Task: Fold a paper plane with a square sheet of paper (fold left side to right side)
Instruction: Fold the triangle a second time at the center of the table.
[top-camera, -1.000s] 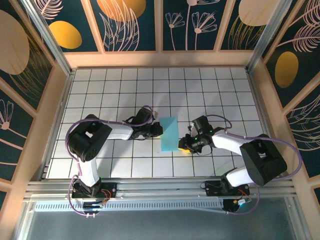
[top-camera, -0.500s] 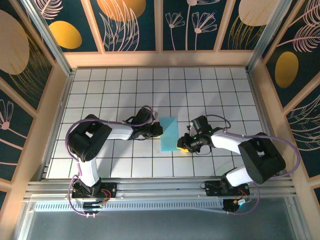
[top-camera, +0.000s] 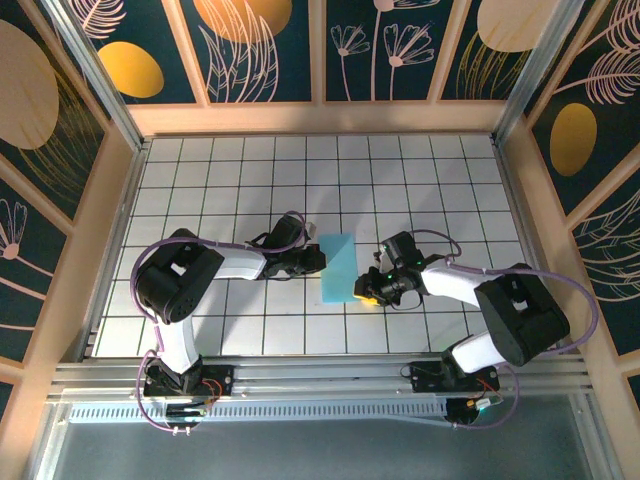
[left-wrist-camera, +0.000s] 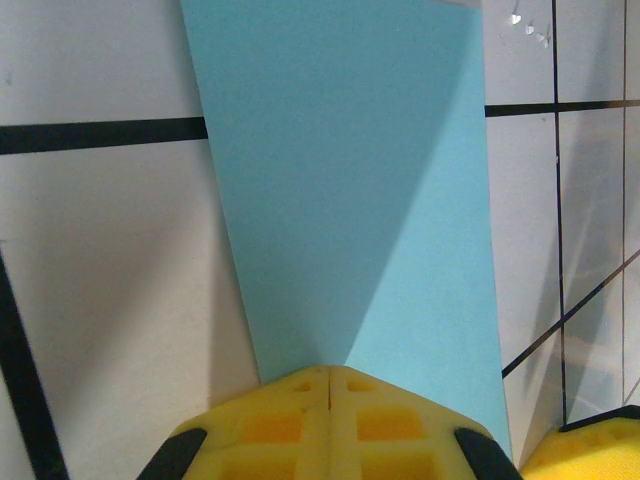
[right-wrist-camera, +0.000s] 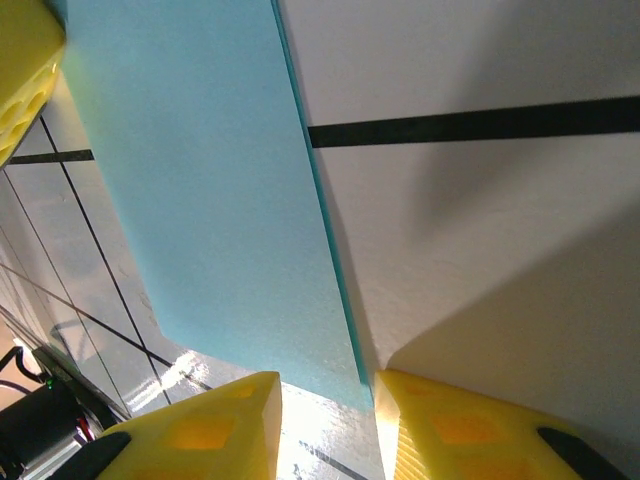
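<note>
Blue paper (top-camera: 338, 268), white gridded table (top-camera: 240, 170), floral walls (top-camera: 260, 50)

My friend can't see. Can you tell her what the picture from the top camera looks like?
A light-blue sheet of paper, folded narrow, lies in the middle of a white grid table. The left gripper is at its left edge and the right gripper at its lower right corner.

Left wrist view: the near edge of the square sheet of paper (left-wrist-camera: 350, 200) lies hidden beneath the closed left pincer (left-wrist-camera: 328, 395). Right wrist view: the sheet's upper part is cropped by the picture's top edge; contact with the right pincer (right-wrist-camera: 325, 410) is indeterminable.
</note>
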